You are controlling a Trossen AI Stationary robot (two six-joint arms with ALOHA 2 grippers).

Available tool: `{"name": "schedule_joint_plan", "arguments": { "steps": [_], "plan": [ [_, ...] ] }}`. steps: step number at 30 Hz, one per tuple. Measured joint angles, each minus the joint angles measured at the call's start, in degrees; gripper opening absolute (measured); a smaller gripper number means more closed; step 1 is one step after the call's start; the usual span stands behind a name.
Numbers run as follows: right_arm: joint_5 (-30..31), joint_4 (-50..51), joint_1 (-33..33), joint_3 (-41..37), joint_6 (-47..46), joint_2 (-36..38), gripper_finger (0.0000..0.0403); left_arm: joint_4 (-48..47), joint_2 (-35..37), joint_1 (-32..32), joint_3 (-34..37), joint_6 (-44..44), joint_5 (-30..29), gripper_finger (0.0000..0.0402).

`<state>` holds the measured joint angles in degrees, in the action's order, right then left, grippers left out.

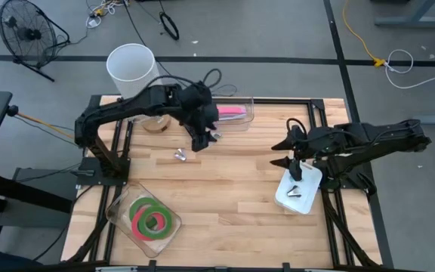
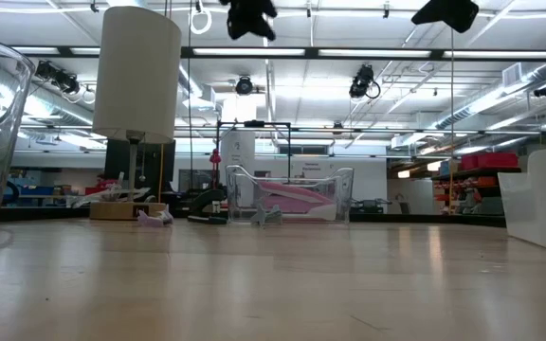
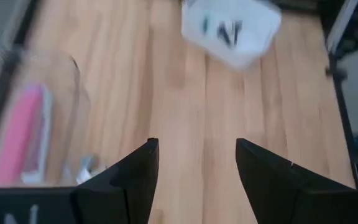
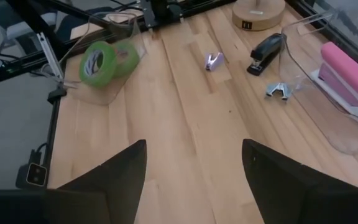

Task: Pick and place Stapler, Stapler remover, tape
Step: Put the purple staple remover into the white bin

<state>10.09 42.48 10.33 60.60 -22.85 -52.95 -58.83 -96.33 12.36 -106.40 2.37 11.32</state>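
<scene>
We had the left gripper [image 1: 205, 140] up over the back of the table beside the clear bin [image 1: 242, 121] with the pink stapler [image 1: 230, 111], fingers apart, nothing in them. Right gripper [image 1: 284, 153] hung above the white tray [image 1: 312, 181], also spread and empty. Tape rolls [image 1: 151, 218] sat in the front-left container [image 1: 121, 204].

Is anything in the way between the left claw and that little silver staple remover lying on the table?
Nothing visible blocks it. The left gripper hangs above the table beside the clear bin, jaws open, and the staple remover lies on bare wood just next to it. A black stapler sits near it but off to one side.
</scene>
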Motion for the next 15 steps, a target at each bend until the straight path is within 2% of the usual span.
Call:
{"name": "schedule_joint_plan", "arguments": {
  "steps": [5,15],
  "plan": [
    [-0.4,-0.1,0.0,0.0,-0.6,0.0,0.0261,-5.5,0.0,0.0,4.0,2.6,0.4,0.0215],
    [-0.5,-0.1,0.0,0.0,-0.7,0.0,0.0261,-14.6,0.1,-0.1,10.3,9.2,-5.5,0.0215]
  ]
}}
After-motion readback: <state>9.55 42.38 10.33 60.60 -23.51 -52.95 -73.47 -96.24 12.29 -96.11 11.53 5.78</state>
